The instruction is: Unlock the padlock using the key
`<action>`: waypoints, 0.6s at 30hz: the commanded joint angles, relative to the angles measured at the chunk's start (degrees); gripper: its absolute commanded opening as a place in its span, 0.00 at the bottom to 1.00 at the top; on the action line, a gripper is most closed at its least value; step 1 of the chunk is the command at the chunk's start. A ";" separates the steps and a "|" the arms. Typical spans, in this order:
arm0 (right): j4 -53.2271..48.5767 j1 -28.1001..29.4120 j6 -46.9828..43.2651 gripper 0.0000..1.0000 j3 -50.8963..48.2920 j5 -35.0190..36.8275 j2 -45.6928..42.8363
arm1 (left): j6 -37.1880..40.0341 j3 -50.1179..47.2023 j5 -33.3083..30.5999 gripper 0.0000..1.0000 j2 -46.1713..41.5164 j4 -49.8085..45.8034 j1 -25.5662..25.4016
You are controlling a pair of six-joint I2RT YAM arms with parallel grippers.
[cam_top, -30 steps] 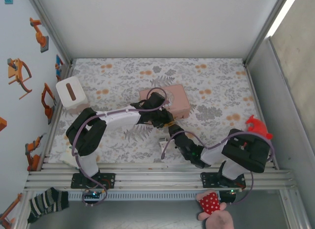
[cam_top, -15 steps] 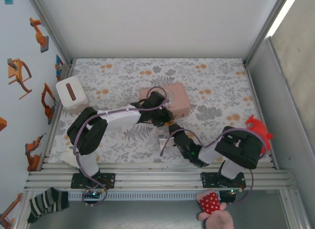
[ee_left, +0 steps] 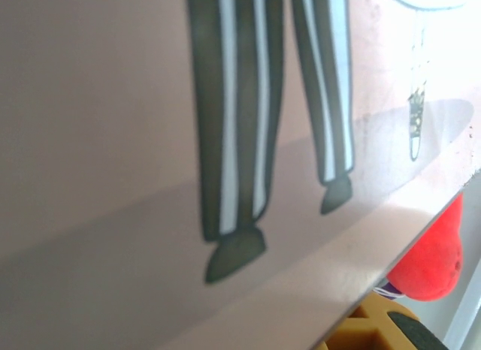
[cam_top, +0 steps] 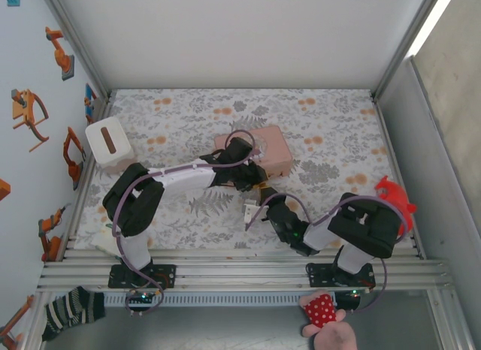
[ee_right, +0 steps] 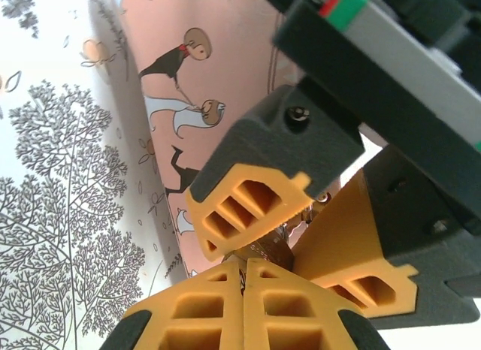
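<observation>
Can barely make out padlock (ee_right: 276,243), mostly hidden, pinched in narrowly parted left gripper (ee_right: 293,230), just beside fully closed right gripper (ee_right: 242,271), contents unclear.

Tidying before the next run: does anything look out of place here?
Yes. A striped sock lies off the table, below the near rail at left, and a red spotted plush item sits below that rail by the right arm's base. Neither looks part of the lock job.
</observation>
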 commanded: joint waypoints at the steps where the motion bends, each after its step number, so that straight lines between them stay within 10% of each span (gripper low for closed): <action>1: 1.04 -1.05 11.47 0.00 -0.05 4.07 -3.47 | 0.78 2.21 3.69 0.06 -0.39 3.55 -0.26; 18: -18.88 -2.91 30.84 0.00 2.73 -1.85 -17.87 | -0.67 3.23 4.90 0.06 0.80 4.96 0.14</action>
